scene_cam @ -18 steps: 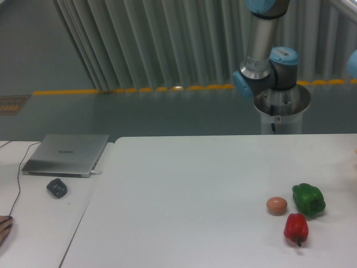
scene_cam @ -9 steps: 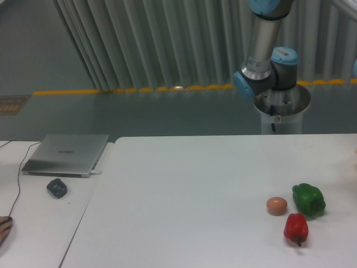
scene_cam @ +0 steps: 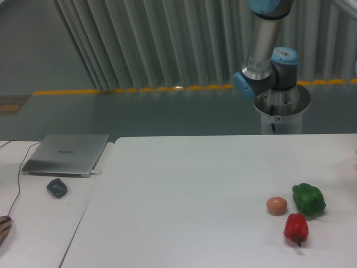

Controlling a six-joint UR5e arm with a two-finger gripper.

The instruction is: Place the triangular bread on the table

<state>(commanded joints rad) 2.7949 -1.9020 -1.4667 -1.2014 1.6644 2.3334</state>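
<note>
Here, near to far:
Red pepper (scene_cam: 295, 228): nearest, on table (scene_cam: 189, 190), right side.
Egg (scene_cam: 276, 205): just left of green pepper (scene_cam: 308, 199), behind red one.
Bread: only a pale sliver at the right edge (scene_cam: 355, 151).
Mouse (scene_cam: 57, 187), laptop (scene_cam: 66, 154): side desk, left.
Arm (scene_cam: 266, 56): behind table.
Gripper: out of frame, state unknown.
</note>
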